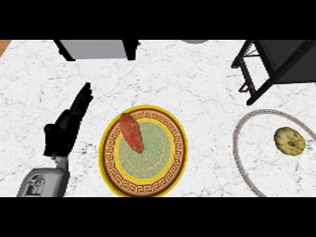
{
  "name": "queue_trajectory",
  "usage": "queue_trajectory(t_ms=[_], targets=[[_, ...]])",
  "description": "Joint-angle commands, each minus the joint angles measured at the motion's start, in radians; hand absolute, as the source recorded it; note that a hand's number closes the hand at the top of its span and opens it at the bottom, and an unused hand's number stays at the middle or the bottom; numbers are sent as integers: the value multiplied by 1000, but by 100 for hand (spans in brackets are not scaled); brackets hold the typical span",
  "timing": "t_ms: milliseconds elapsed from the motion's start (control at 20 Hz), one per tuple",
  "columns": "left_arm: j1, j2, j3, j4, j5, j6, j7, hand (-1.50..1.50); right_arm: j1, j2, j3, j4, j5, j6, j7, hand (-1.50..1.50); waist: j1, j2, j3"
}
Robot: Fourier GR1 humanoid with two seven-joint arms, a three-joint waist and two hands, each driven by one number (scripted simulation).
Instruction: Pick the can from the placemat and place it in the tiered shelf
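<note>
At the near left of the table [187, 88], the left hand [64, 129] lies flat with its fingers straight and together, holding nothing, its tips pointing away and a little rightward. Just to its right sits an ornate yellow-rimmed plate [105, 152] bearing a reddish oblong piece of food [131, 132], and well to the right of that the can [289, 141], seen end-on from above, stands on the round grey-rimmed placemat [236, 143], well apart from the hand. Farther off, a grey box [95, 48] stands ahead of the hand at the far edge, and the black tiered shelf [304, 60] stands far ahead and to its right.
</note>
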Motion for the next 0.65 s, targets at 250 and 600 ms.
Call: queue_trajectory(t_ms=[250, 600], targets=[[25, -5, -9, -49, -14, 17, 19, 0, 310, -240, -216, 87, -147, 323, -24, -150, -11, -1, 2], [55, 6, -4, -37, 4, -11, -12, 0, 536, -374, -413, 229, -237, 526, -163, -150, -9, 1, 2]])
